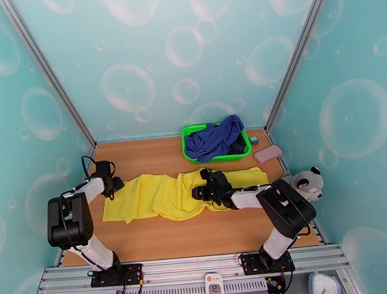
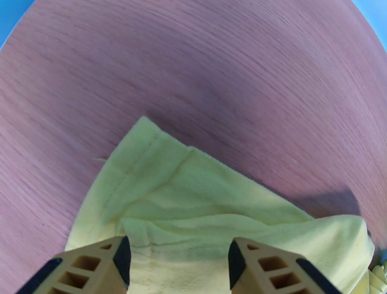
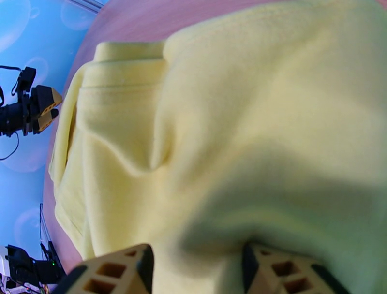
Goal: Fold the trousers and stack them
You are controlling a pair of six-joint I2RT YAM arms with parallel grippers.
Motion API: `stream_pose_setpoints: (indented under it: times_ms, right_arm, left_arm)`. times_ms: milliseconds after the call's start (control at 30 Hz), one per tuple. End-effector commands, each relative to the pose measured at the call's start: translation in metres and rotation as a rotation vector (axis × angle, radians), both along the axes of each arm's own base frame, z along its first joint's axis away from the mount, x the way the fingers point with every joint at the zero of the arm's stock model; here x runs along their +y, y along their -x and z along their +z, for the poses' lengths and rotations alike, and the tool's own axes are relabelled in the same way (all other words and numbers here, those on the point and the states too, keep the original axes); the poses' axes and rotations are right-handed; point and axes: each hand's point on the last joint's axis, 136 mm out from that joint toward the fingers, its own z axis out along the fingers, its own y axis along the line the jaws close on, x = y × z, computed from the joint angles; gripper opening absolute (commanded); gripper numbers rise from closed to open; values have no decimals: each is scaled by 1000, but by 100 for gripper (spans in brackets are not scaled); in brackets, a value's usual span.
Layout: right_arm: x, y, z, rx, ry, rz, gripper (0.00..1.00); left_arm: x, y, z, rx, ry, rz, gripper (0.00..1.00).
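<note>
Yellow trousers [image 1: 154, 196] flat across table [image 1: 200, 239], green basket [image 1: 221, 158] behind.

The trousers [image 1: 165, 195] are plain bright yellow. The table [image 1: 163, 242] is brown with wood grain. The far basket [image 1: 185, 143] is green and its cloth [image 1: 216, 138] dark blue. The walls [image 1: 134, 53] are turquoise with pale bubbles. The block [image 1: 267, 154] is pink. The plush toy [image 1: 306, 183] is grey and white. The left gripper [image 2: 178, 244] and right gripper [image 3: 197, 249] are tan with black pads.
</note>
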Motion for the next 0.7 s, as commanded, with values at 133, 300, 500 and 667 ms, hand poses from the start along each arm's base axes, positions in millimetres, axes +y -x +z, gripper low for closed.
stream_pose_setpoints:
  times_ms: [133, 300, 500, 667]
  right_arm:
    - [-24, 38, -47, 197, 103, -20, 53]
    - [-22, 37, -47, 197, 100, -16, 53]
    - [-24, 38, -47, 198, 106, -22, 53]
    - [-23, 38, -48, 200, 100, -19, 53]
  left_arm:
    - [13, 0, -6, 13, -16, 55, 53]
    - [12, 6, -16, 32, -12, 50, 53]
    - [11, 8, -22, 44, 3, 51, 44]
    - [11, 16, -25, 59, 9, 63, 34]
